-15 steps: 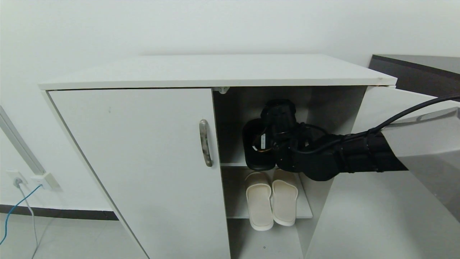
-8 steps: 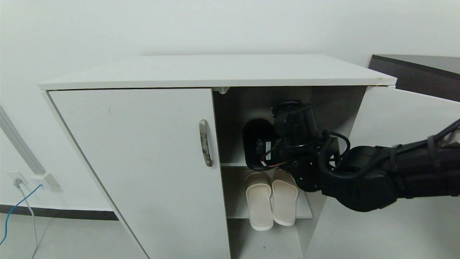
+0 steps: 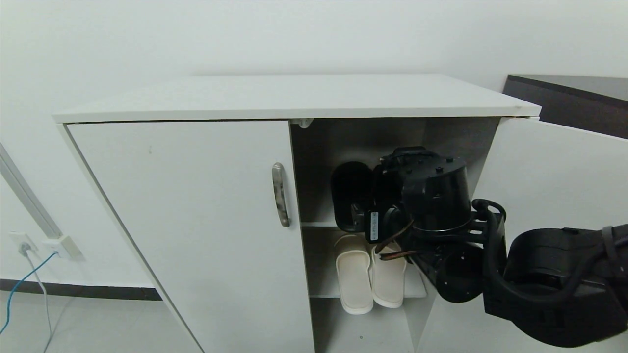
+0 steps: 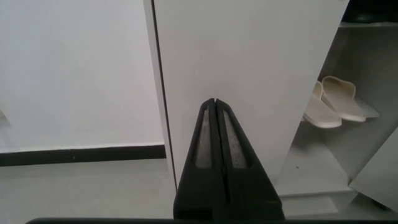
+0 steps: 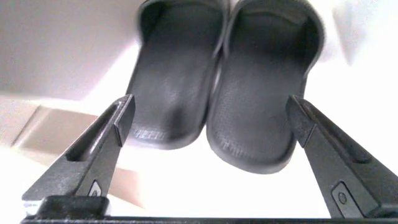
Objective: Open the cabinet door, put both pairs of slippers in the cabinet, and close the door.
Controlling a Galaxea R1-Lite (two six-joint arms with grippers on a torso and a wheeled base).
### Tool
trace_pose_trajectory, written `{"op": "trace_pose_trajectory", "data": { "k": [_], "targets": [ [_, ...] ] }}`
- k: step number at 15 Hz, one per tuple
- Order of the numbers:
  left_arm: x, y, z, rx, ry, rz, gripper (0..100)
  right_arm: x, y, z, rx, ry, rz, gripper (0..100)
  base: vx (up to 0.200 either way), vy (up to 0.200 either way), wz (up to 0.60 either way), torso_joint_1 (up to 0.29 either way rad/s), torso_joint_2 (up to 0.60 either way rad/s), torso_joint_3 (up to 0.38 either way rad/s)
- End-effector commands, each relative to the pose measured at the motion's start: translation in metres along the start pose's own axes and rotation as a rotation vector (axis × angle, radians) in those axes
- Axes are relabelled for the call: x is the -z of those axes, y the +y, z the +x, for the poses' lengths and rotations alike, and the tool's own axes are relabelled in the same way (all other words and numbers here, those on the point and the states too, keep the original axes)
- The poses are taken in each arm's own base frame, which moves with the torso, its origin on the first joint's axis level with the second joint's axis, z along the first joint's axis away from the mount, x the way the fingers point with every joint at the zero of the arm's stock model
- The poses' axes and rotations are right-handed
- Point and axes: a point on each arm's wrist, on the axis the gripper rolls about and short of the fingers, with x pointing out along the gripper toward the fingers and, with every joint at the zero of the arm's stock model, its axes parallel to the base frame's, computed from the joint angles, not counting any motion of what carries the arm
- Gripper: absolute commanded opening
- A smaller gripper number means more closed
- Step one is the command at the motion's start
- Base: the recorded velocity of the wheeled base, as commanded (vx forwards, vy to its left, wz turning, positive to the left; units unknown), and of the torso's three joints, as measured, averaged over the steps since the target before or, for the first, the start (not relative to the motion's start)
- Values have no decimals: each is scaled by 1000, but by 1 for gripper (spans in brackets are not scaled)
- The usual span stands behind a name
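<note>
Head view: we see the cabinet point(image 3: 294, 98) with its right door point(image 3: 554, 166) swung open. Both pairs are inside. The black slippers point(image 3: 349, 196) sit on the upper shelf point(image 3: 319, 224) and the white slippers point(image 3: 370, 272) on the lower shelf point(image 3: 414, 289). So we think only shutting the door is left. The right gripper point(image 5: 211, 109) is spread wide and empty, just in front of the black pair. The left gripper point(image 4: 215, 109) is pinched closed on nothing, near the left door point(image 3: 186, 220). We count two black slippers, two white ones, two doors and two grippers.
</note>
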Motion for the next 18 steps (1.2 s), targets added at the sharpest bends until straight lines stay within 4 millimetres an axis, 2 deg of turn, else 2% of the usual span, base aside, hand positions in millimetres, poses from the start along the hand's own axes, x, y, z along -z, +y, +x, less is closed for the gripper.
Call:
{"op": "trace_pose_trajectory", "data": {
  "k": [1, 9, 10, 12, 15, 18],
  "targets": [
    [0, 0, 0, 0, 0, 0, 0, 2, -1, -6, -12, 1, -2, 100, -200, 0, 0, -2, 2, -2],
    [0, 0, 0, 0, 2, 0, 0, 10, -1, -7, -22, 5, -6, 100, -200, 0, 0, 1, 4, 5],
    [0, 0, 0, 0, 0, 0, 0, 14, -1, -8, -48, 15, -9, 0, -200, 0, 0, -2, 2, 2],
    [0, 0, 0, 0, 0, 0, 0, 13, -1, -8, -55, 4, 0, 0, -200, 0, 0, -2, 5, 0],
    [0, 0, 0, 0, 2, 0, 0, 23, -4, -10, -81, 28, -13, 0, -200, 0, 0, -1, 6, 2],
    [0, 0, 0, -2, 2, 0, 0, 40, -9, -13, -144, 41, -20, 0, -200, 0, 0, 6, -4, 2]
  ]
}}
